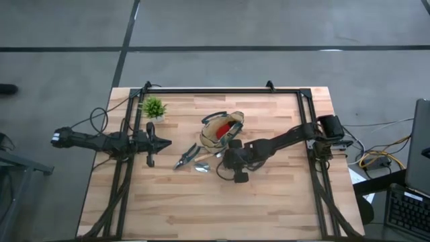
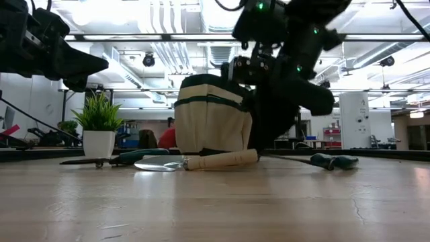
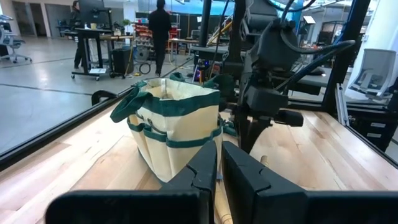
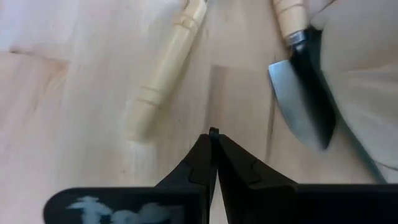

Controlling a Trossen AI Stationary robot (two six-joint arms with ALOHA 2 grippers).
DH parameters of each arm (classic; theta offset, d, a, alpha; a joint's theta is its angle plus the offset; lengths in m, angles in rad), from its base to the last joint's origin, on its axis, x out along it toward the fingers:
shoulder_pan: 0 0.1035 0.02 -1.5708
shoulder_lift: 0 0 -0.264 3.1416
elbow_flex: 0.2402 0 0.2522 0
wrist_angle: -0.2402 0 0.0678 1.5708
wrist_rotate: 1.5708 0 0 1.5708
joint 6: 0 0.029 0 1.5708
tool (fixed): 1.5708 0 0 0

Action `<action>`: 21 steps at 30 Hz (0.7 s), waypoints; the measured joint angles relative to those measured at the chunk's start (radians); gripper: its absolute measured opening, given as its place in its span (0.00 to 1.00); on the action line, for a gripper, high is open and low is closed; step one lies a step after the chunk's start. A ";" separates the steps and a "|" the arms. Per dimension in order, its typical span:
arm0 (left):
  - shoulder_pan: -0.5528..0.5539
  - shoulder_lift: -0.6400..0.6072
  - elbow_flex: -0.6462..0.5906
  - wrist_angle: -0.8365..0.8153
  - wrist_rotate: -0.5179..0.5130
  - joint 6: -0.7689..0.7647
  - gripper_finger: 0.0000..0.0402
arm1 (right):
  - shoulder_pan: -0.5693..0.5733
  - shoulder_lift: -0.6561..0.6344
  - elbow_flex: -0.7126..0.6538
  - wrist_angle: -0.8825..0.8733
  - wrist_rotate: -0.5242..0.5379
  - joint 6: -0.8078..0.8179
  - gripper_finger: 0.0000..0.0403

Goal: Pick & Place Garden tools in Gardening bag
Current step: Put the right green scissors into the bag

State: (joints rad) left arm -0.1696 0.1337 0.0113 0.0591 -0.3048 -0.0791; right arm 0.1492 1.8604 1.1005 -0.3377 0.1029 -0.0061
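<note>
Non-task items you've got in view:
- Small green potted plant (image 1: pixel 154 107), white pot, upright, near table's far-left corner.
- Wooden table (image 1: pixel 269 202), light butcher-block planks, black frame rails along far, left and right edges.
- Laptop (image 1: pixel 418 148) and keyboard (image 1: pixel 408 214) off right edge, cables (image 1: pixel 379 160) beside them.
- Two people (image 3: pixel 159 25) standing at desks in room beyond.

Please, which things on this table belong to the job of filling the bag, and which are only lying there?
For the job: gardening bag, pruners, wooden-handled trowel; right gripper, shut, empty, low beside the trowel.
Only lying there: small potted plant. The left gripper waits, shut, near it.
</note>
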 joint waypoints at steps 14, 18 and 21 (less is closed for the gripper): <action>0.000 0.000 0.000 0.000 0.000 0.000 0.08 | 0.064 -0.035 0.173 -0.107 0.028 -0.079 0.02; 0.000 0.000 0.000 0.000 0.000 0.000 0.08 | 0.083 -0.052 0.238 -0.126 0.040 -0.119 0.02; 0.000 0.000 0.000 0.000 0.000 0.000 0.08 | 0.089 -0.060 0.301 -0.155 0.079 -0.151 0.02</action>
State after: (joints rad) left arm -0.1696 0.1337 0.0113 0.0589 -0.3046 -0.0792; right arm 0.2384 1.8001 1.4017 -0.4931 0.1823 -0.1576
